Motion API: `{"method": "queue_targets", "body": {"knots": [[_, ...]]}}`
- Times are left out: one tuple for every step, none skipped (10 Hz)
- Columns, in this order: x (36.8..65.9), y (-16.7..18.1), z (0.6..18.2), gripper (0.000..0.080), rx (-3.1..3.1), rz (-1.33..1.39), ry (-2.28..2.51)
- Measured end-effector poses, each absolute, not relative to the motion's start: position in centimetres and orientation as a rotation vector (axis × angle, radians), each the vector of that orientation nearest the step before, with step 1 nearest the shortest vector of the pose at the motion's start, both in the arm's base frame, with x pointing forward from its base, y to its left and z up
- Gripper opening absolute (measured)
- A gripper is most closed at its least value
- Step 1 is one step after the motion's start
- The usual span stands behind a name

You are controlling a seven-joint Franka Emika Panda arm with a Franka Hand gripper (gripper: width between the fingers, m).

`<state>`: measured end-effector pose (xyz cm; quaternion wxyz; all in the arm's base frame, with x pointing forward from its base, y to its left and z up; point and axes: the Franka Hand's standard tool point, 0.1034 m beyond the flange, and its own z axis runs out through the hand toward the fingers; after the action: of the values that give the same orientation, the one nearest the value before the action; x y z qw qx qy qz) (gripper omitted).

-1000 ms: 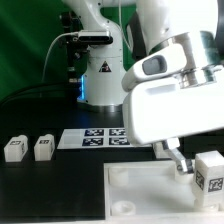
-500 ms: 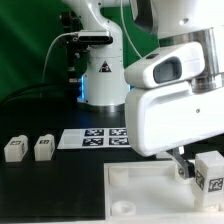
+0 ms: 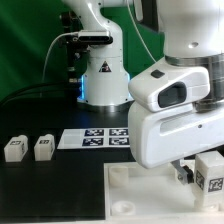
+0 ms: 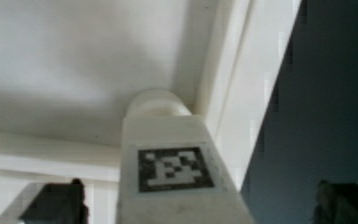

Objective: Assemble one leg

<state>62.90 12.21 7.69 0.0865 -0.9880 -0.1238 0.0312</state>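
Observation:
A white leg (image 3: 209, 171) with a square tag stands upright at a corner of the large white tray piece (image 3: 140, 190), at the exterior view's right edge. In the wrist view the leg (image 4: 172, 150) rises from the tray's corner (image 4: 69, 80), tag facing the camera. My gripper (image 3: 185, 172) hangs low over this leg. Its two dark fingertips (image 4: 55, 203) stand apart on either side of the leg, with gaps to it, so the gripper (image 4: 202, 208) is open and holds nothing. Two more legs (image 3: 14, 149) (image 3: 42, 148) lie on the table at the exterior view's left.
The marker board (image 3: 95, 138) lies flat behind the tray. The arm's white base (image 3: 100, 70) stands at the back with cables. The arm's large white body hides the tray's right rear part. Dark table (image 4: 336, 100) lies beside the tray.
The arm has come down and a little to the exterior view's right, closer over the standing leg. The legs and tray have not moved.

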Motion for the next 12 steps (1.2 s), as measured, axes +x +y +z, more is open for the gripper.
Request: {"method": "queue_targets", "body": {"knots": [[62.89, 12.20, 7.67, 0.0516, -2.944, 0.093, -0.369], [62.89, 12.20, 7.67, 0.0516, -2.944, 0.094, -0.368], [62.94, 12.05, 7.68, 0.0377, -2.947, 0.091, -0.369], [63.01, 11.74, 7.66, 0.0300, -2.950, 0.090, -0.362], [63.03, 11.74, 7.66, 0.0299, -2.952, 0.090, -0.344], [63.11, 11.76, 7.63, 0.0299, -2.958, 0.083, -0.298], [63.35, 11.87, 7.56, 0.0299, -2.965, 0.003, -0.281], [62.93, 11.74, 7.39, 0.0299, -2.977, -0.065, -0.177], [62.59, 11.70, 7.13, 0.0297, -2.978, -0.107, 0.072], [62.66, 11.62, 7.05, 0.0296, -2.959, -0.162, 0.233], [62.64, 11.45, 6.93, 0.0297, -2.920, -0.197, 0.443], [62.66, 11.37, 6.91, 0.0297, -2.889, -0.207, 0.563]]}}
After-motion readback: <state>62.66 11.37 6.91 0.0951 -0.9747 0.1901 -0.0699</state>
